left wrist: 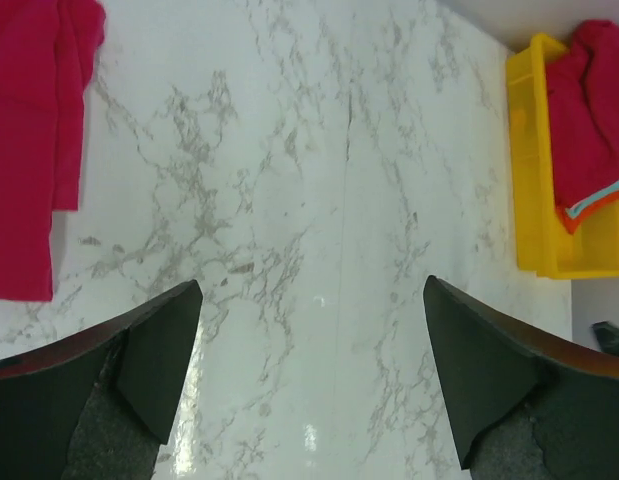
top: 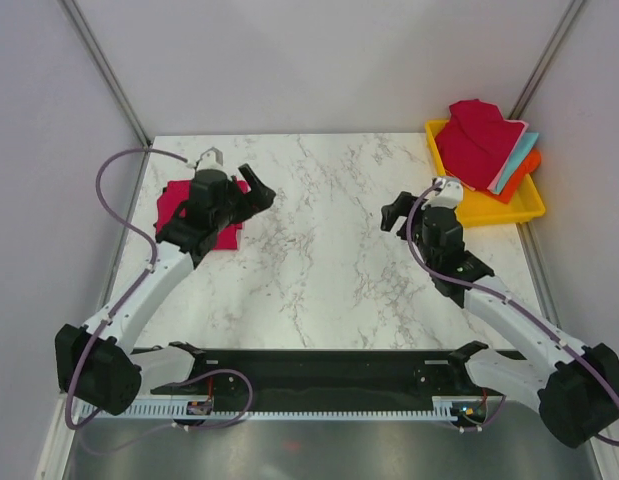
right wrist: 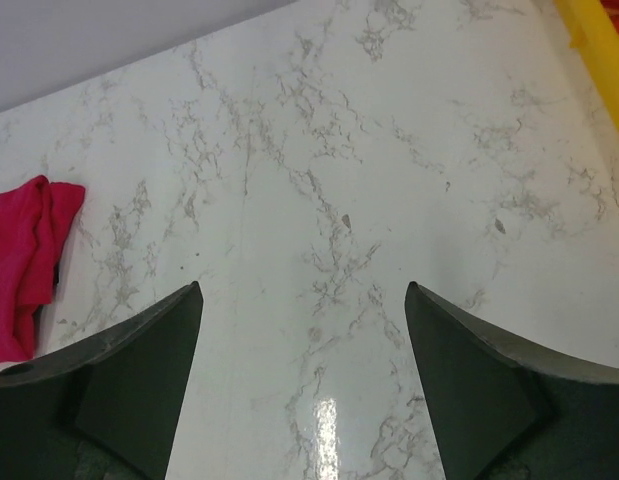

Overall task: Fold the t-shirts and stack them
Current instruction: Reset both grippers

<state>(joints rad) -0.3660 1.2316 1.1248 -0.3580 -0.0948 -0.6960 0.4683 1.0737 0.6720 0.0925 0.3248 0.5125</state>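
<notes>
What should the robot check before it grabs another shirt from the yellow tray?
1. Left gripper open with nothing in it: ok.
2. Right gripper open with nothing in it: ok.
3. Folded red shirt lying flat on the table: ok.
4. Shirts waiting in the yellow tray: ok, red shirt on top.
5. Middle of the table free for folding: ok.
6. How many shirts are left: cannot tell.

A tray (top: 486, 212) sits at the table's (top: 319, 270) far right corner, with a heap of t-shirts (top: 482, 143) in it, spilling over its back rim. Well left of the tray, near the table's left edge, lies a folded t-shirt (top: 174, 205), partly under the left arm (top: 179, 255)
</notes>
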